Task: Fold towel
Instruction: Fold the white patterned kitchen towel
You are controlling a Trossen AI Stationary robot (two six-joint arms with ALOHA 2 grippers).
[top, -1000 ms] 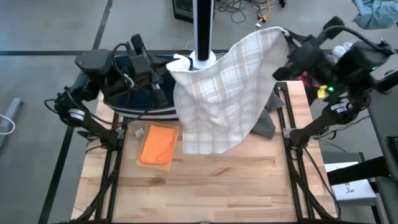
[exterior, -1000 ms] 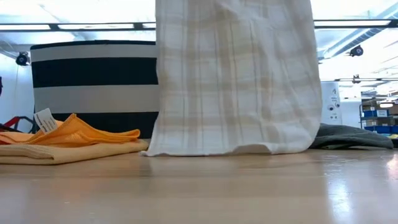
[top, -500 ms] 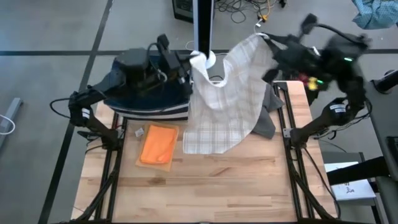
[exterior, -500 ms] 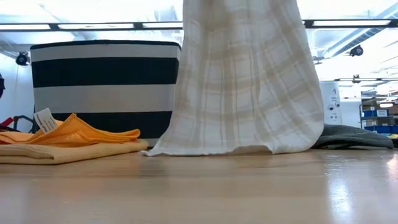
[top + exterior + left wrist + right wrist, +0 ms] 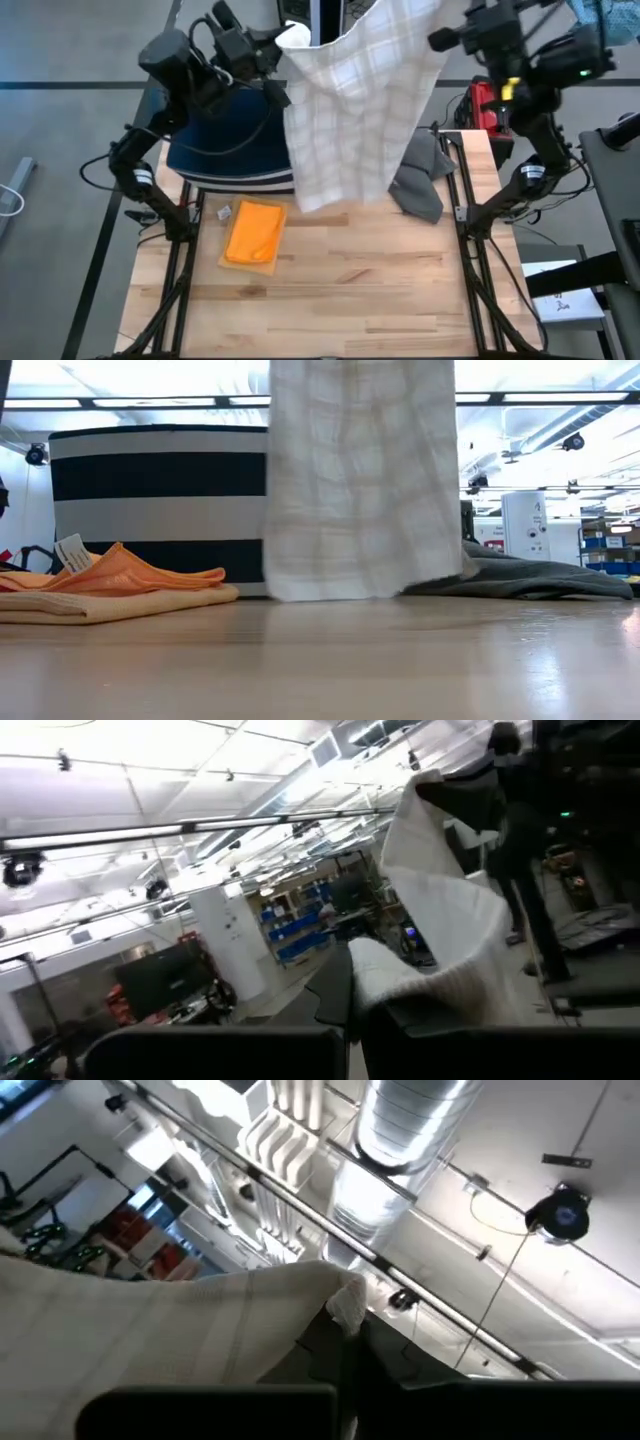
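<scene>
A white plaid towel [image 5: 350, 110] hangs as a sheet between my two raised grippers over the table's far part. My left gripper [image 5: 283, 40] is shut on its upper left corner and my right gripper [image 5: 445, 33] on its upper right corner. The lower edge [image 5: 350, 592] hangs about level with the tabletop; whether it touches the table, I cannot tell. My left gripper pinches the towel's upper left corner [image 5: 385, 982] between its two fingers, and a bunch of cloth sticks out past them. From there the upper edge runs across to the other gripper, and the sheet hangs below. My right gripper pinches the towel's upper right corner [image 5: 343, 1302] between its two fingers, with a small tip of cloth showing beyond them. The fingers point slanting upward. The cloth falls away from the hold and hangs below.
A folded orange cloth [image 5: 255, 232] lies on the table's left part. A crumpled grey cloth [image 5: 420, 182] lies at the far right. A dark basket with white stripes [image 5: 230, 150] stands at the far left, behind the towel. The table's near half [image 5: 330, 300] is bare wood.
Both grippers have risen, moved toward the table's far edge and tipped upward, still shut on the towel's corners. The towel's lower part, which hung down to the table, has been drawn up and toward the far edge. It now hangs straighter.
</scene>
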